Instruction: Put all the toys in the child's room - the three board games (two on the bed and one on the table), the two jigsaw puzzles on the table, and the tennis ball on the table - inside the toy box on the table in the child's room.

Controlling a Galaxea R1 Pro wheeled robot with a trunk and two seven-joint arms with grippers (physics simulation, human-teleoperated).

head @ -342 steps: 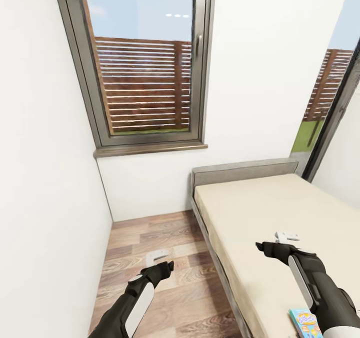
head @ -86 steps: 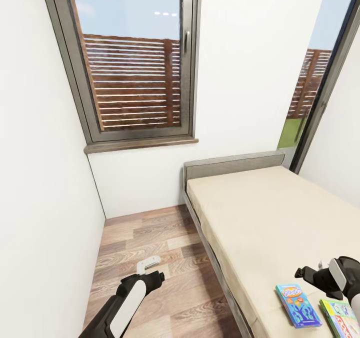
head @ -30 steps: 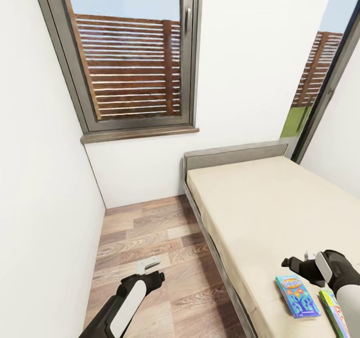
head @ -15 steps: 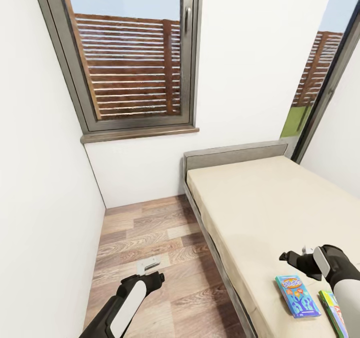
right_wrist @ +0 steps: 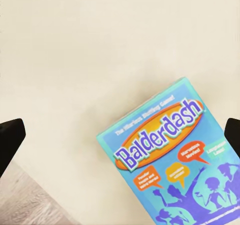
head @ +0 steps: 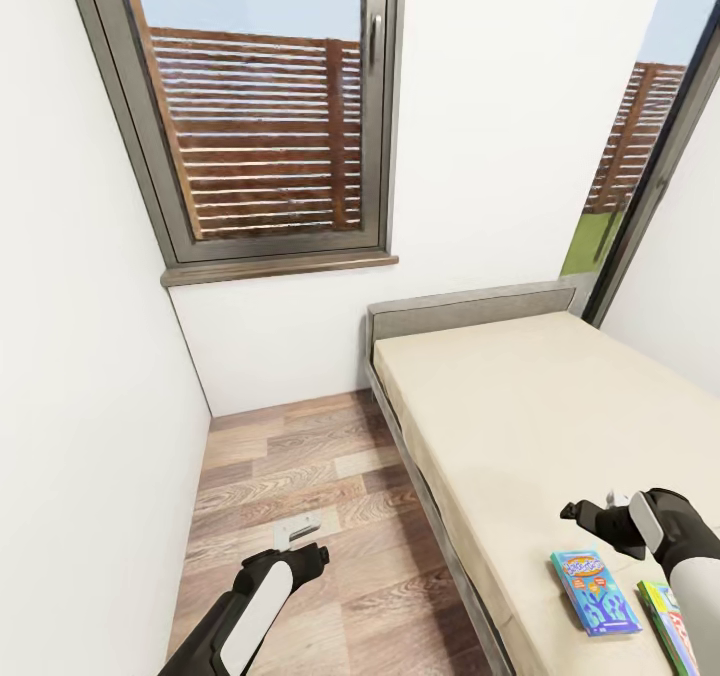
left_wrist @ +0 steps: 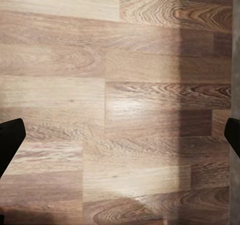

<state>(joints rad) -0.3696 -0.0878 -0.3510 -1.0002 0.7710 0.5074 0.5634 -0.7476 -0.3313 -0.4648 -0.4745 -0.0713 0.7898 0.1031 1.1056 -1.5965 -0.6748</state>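
1. The head view looks down into a narrow room: a white wall with a grey-framed window (head: 270, 116) ahead, wood-plank floor (head: 300, 486) on the left, and a bed (head: 520, 416) with a beige mattress and a grey headboard on the right.
2. Two board games lie flat on the mattress near the bed's near end. The blue box (head: 595, 591), printed "Balderdash" in the right wrist view (right_wrist: 172, 160), lies closer to the bed's floor-side edge. A green box (head: 668, 628) lies just beside it on the far side, cut off by the picture's edge.
3. The right gripper (head: 592, 508) hovers over the mattress, just beyond the blue box and not touching it. In the right wrist view its fingers (right_wrist: 10, 140) stand wide apart at the two sides of the picture with nothing between them, the blue box below and off to one side.
4. The left gripper (head: 298, 531) hangs high over the floor, well apart from the bed. Its fingers (left_wrist: 9, 142) are likewise spread wide and empty, with bare planks beneath.
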